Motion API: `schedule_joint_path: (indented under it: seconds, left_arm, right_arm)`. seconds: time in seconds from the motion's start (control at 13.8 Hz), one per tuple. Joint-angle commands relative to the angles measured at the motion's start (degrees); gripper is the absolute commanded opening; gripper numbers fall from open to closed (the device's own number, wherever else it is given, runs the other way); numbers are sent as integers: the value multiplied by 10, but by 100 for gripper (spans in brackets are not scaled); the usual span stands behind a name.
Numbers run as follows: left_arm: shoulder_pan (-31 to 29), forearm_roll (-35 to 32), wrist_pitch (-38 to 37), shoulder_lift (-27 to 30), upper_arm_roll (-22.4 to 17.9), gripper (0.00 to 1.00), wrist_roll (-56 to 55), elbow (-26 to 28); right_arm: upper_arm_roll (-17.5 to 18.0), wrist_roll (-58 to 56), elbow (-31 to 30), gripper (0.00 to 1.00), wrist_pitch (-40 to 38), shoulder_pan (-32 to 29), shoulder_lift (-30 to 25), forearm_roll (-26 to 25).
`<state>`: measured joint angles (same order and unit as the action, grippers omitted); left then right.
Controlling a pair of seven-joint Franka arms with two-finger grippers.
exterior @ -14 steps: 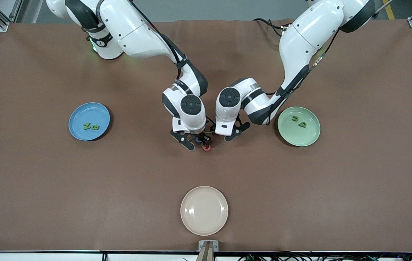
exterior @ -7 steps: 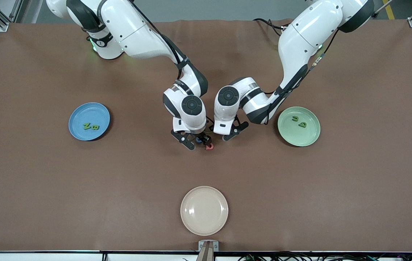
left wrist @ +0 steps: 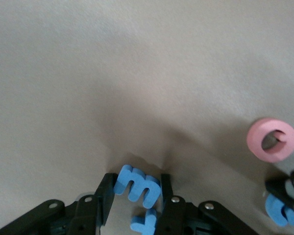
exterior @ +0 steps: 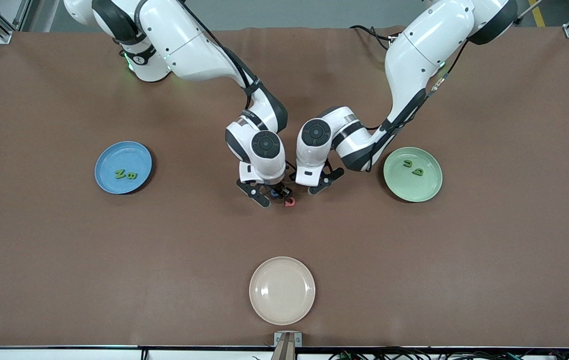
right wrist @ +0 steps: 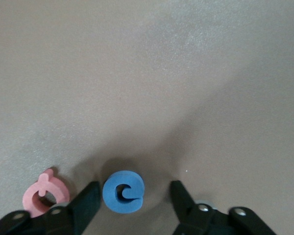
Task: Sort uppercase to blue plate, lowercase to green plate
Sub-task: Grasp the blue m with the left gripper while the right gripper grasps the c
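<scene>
We see two white robot arms meeting low over the middle of a brown counter (exterior: 64, 260). The left end effector (left wrist: 135, 193) is clamped on a small blue foam m (left wrist: 137, 185); a blue x (left wrist: 144, 221) lies just beside it between the fingers. The right end effector (right wrist: 132, 196) has its fingers apart, one on each side of a chunky blue G (right wrist: 123, 192) without touching it. A pinkish-red Q (right wrist: 45, 194), a ring with a short tail, lies just outside one right finger. Well off toward the right arm's end, the blue plate (exterior: 109, 155) holds a green N (exterior: 119, 173) and green B (exterior: 131, 175). Toward the left arm's end, the green plate (exterior: 427, 190) holds a green u (exterior: 407, 163) and green b (exterior: 418, 171). A cream-white plate (exterior: 282, 290) sits nearer the front camera.
</scene>
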<state>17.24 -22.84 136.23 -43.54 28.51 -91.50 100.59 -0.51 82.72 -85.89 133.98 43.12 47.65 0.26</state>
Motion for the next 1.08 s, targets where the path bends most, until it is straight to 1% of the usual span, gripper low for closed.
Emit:
schedule_joint_path:
  seconds: [0.0, 0.07, 0.14, 0.22, 0.36, 0.58, 0.72, 0.87, 1.01]
  left_arm:
    - [-48, -6, -2, 34, 26, 15, 13, 48]
    - [-71, -6, -3, 46, 44, 15, 27, 60]
    - [-90, -6, -3, 57, 59, 15, 39, 72]
    - [-113, -6, -3, 75, 75, 15, 56, 88]
    - [-158, -6, -9, 113, 99, 15, 93, 122]
    - [-236, -7, -9, 148, 140, 15, 158, 179]
    - [-292, -8, -10, 171, 167, 15, 206, 217]
    - [-352, -11, -10, 197, 199, 15, 257, 260]
    - [-412, -14, -10, 219, 224, 15, 313, 293]
  right_arm:
    - [-6, 11, 5, 32, 1, 7, 14, -7]
    - [-6, 11, 5, 22, 1, 7, 14, -7]
    - [-6, 11, 5, 9, 1, 6, 14, -7]
    - [-7, 10, 5, 3, 0, 6, 13, -7]
    - [-8, 2, 3, 0, -6, -2, 10, -7]
    - [-10, -33, 1, 0, -11, -18, 4, -6]
    - [-10, -65, 1, 0, -55, -30, -8, -6]
    - [-10, -112, -1, 0, -113, -51, -32, -6]
    - [-10, -168, -38, 0, -136, -76, -71, -6]
